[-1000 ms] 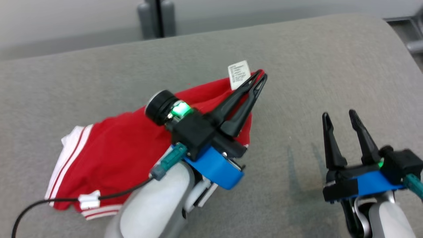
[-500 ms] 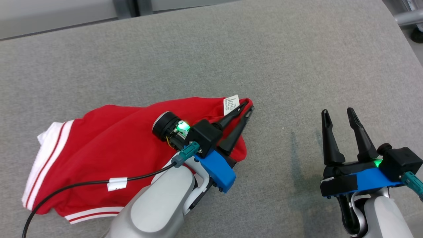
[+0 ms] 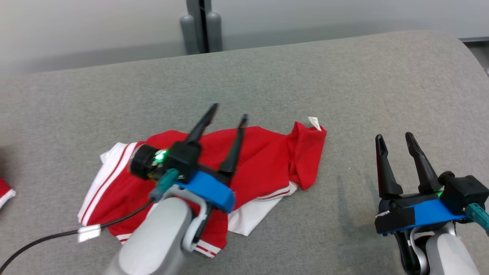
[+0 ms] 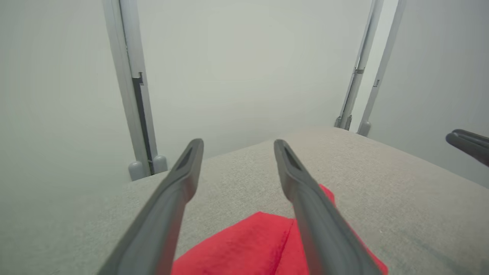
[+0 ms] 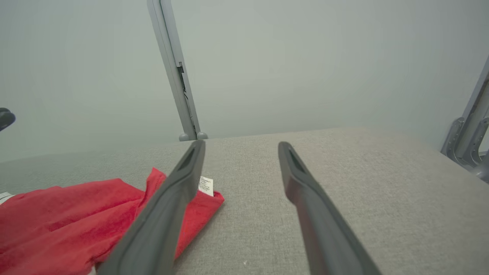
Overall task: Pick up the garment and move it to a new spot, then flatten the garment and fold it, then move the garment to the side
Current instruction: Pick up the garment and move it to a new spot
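Note:
A red garment (image 3: 263,160) with white striped trim lies crumpled on the grey table (image 3: 344,84), a white label (image 3: 314,122) at its right corner. My left gripper (image 3: 228,113) hovers over the garment's middle, open, with nothing between its fingers. In the left wrist view the left gripper (image 4: 237,144) stands wide above the red cloth (image 4: 248,244). My right gripper (image 3: 393,136) is open, low at the right, apart from the garment. The right wrist view shows the right gripper (image 5: 241,145) with the garment (image 5: 76,214) and its label (image 5: 206,185) to the left.
A scrap of red and white cloth (image 3: 4,190) shows at the table's left edge. A grey post (image 3: 198,23) stands behind the table's far edge. A black cable (image 3: 57,235) trails from my left arm. Bare table lies right of the garment.
My left gripper has opened and let go of the garment's labelled corner, then drawn back left. The garment now lies on the table. The head camera has shifted.

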{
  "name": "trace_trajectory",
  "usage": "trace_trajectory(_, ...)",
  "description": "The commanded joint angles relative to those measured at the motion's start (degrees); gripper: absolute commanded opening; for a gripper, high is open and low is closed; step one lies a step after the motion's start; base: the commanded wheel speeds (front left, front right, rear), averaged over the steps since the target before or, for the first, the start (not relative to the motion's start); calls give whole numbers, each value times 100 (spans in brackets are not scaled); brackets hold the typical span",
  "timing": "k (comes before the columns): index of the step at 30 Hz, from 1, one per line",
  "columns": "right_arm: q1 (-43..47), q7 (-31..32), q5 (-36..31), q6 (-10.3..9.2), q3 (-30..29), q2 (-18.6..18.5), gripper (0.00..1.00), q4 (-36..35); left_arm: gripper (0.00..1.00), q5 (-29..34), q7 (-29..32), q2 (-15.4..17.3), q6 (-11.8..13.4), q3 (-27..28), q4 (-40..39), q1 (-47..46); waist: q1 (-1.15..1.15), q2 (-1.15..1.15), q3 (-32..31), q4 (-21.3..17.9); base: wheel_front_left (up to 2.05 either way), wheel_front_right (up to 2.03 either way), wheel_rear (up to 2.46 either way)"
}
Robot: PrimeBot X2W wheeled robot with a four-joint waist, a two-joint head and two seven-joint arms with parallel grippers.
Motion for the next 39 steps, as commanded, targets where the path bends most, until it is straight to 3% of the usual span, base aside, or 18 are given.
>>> trace_trajectory(1, 99, 45, -39, 1, -13, -10, 100, -44, 100, -57, -39, 95, 105, 158, -51, 131, 1, 0, -37, 80, 0, 0, 0)
trace_trajectory(10, 334, 230, -117, 2, -49, -9, 100, -173, 100, -245, -42, 498, 524, 1194, -387, 973, 1, 0, -323, 448, 0, 0, 0)
trace_trajectory(17, 564, 375, -127, 1, -69, -9, 100, -253, 100, -284, -43, 786, 559, 1704, -466, 1683, 1, 0, -633, 591, 0, 0, 0)
trace_trajectory(27, 986, 549, -61, 2, -98, -9, 100, -312, 100, -181, -43, 909, 361, 1654, -420, 2181, 1, 0, -1027, 582, 0, 0, 0)
trace_trajectory(39, 1248, 660, -9, 2, -113, -8, 100, -460, 100, -120, -44, 972, 337, 1612, -405, 2358, 1, 0, -1142, 570, 0, 0, 0)
